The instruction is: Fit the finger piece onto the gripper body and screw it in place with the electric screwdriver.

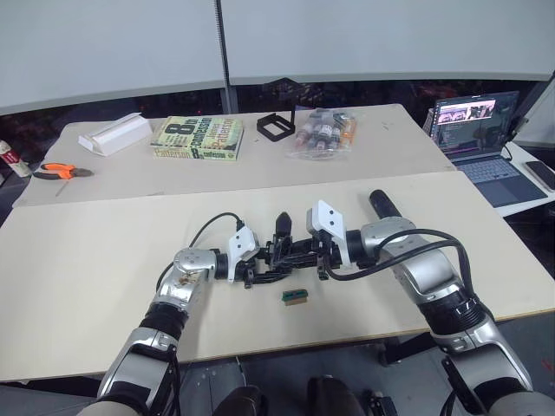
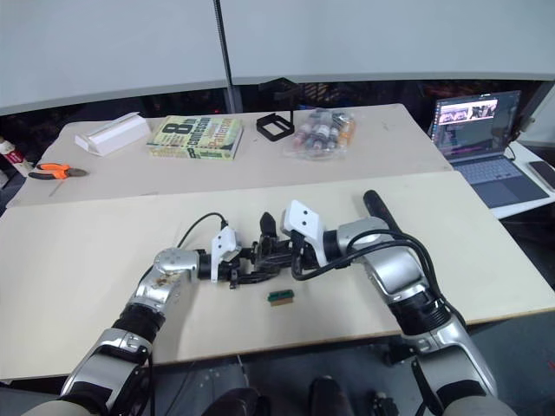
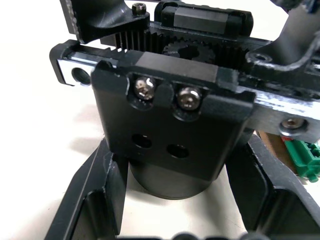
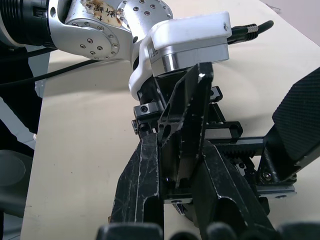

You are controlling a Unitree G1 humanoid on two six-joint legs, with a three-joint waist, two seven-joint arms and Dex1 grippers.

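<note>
Both tools met mid-counter: left tool (image 1: pixel 254 270) clamped the body (image 3: pixel 175 130), right tool (image 1: pixel 319 253) clamped the finger (image 4: pixel 185 125). Fitting underway; next, seat it, fetch screwdriver (image 1: pixel 382 206).

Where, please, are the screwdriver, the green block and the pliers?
screwdriver (image 1: pixel 382 205), left eye view, rear end of barrel.
green block (image 1: pixel 295 296), left eye view, its top.
pliers (image 1: pixel 59 171), left eye view, orange handles.
</note>
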